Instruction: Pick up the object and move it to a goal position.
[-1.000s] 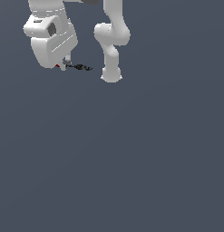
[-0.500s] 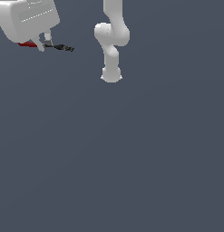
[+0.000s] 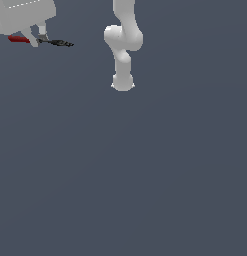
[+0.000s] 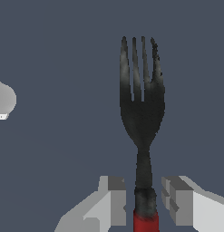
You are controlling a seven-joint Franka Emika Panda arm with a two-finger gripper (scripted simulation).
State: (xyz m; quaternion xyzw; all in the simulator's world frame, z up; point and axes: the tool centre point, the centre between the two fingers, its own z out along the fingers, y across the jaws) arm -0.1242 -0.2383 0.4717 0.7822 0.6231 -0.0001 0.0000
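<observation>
Much of the arm is cut off in the exterior view: the white gripper body sits in the upper corner on the exterior view's left, with its top and left side past the frame edge, and the links joining it to the arm's base (image 3: 122, 82) run out of the picture above. Only two short fingers (image 3: 42, 33) hang below the body, and they are small and hard to separate there.

The object is a fork (image 4: 141, 122), with black tines and neck and a red handle. In the exterior view it lies roughly level beneath the gripper (image 3: 38, 38), its red handle end (image 3: 17, 39) pointing toward the exterior view's left and the dark tined end (image 3: 57, 43) toward the right. The middle of the fork is hidden behind the fingers.

The wrist view shows the fingers on either side of the fork's neck, near where the black meets the red. The fingers stand narrowly apart with a slim gap visible between each pad and the neck, so they seem to bracket the fork, though the contact point may lie lower and out of frame. Most of the red handle is cut off at the frame edge.

The surface (image 3: 145, 175) is a plain, even slate grey filling both views, with no edge, wall or horizon to be seen. A pale rounded shape (image 4: 3, 99) at the rim of the wrist view is probably the arm's base.
</observation>
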